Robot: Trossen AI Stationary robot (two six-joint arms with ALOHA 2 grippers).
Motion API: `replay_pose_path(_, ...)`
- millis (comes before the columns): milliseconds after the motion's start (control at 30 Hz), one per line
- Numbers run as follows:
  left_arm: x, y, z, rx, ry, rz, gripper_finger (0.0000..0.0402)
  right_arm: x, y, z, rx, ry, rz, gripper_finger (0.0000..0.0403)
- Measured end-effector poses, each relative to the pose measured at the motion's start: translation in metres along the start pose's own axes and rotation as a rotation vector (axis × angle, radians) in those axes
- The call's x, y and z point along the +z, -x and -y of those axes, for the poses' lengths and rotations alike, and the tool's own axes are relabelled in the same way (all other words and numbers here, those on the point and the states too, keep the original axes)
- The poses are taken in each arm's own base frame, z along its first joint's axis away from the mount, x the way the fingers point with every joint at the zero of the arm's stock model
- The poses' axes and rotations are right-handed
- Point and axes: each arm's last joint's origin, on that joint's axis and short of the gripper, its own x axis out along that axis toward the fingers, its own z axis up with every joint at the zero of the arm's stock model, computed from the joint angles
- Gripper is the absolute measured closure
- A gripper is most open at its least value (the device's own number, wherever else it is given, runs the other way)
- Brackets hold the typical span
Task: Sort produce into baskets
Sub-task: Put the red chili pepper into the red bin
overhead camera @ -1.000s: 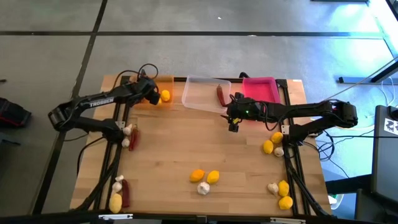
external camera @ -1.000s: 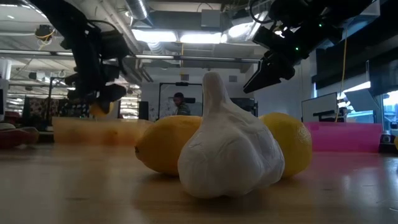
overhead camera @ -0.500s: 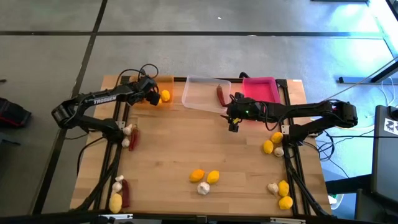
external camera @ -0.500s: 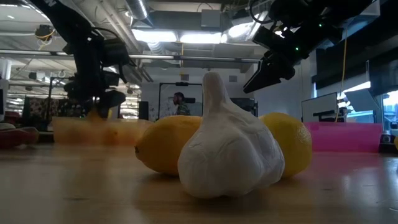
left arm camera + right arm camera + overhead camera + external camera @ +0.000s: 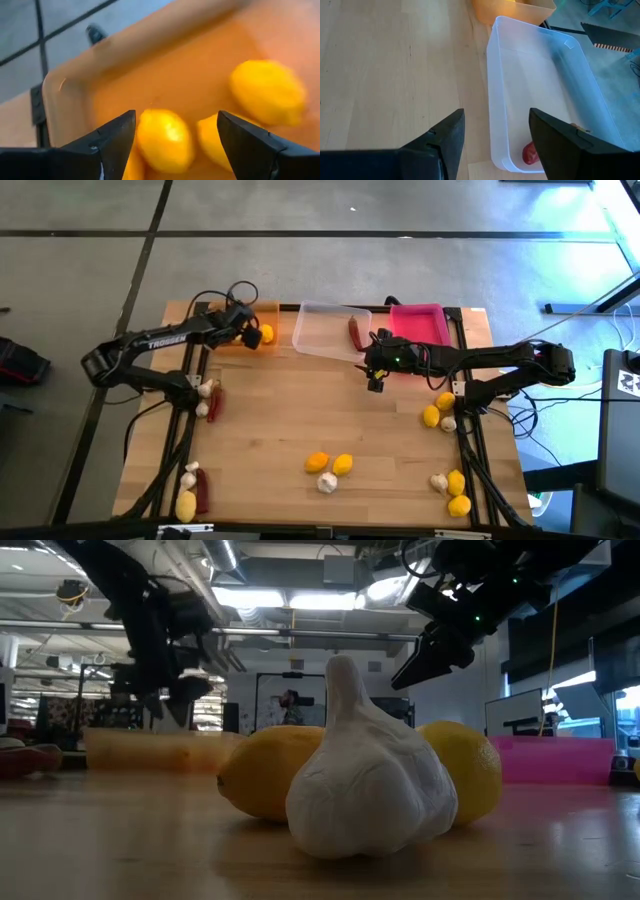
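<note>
While the left gripper [image 5: 243, 332] hangs over the orange tray [image 5: 268, 316] at the far left of the table [image 5: 300, 420], you can see its fingers [image 5: 112, 142] spread apart with nothing between them; lemons [image 5: 165, 140] lie in the tray below. The right gripper [image 5: 374, 380] hovers just near of the clear tray [image 5: 540, 85], fingers apart and empty. A red chili [image 5: 354, 333] lies in the clear tray. The pink tray [image 5: 418, 321] sits far right. Lemons and a garlic bulb [image 5: 368, 775] lie on the near table.
</note>
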Motion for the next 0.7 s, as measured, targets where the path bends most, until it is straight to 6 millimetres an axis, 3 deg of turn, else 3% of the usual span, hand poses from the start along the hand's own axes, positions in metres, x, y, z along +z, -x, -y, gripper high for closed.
replay_pose_path(300,0.005,0.047,0.025,-0.167,-0.063,0.159,0.0125,0.0,0.0,0.0,0.0,0.0,-0.001,0.0188)
replay_pose_path(700,-0.015,0.079,0.059,-0.348,-0.069,0.198,0.0125,0.0,0.0,0.0,0.001,0.001,-0.003,0.0188)
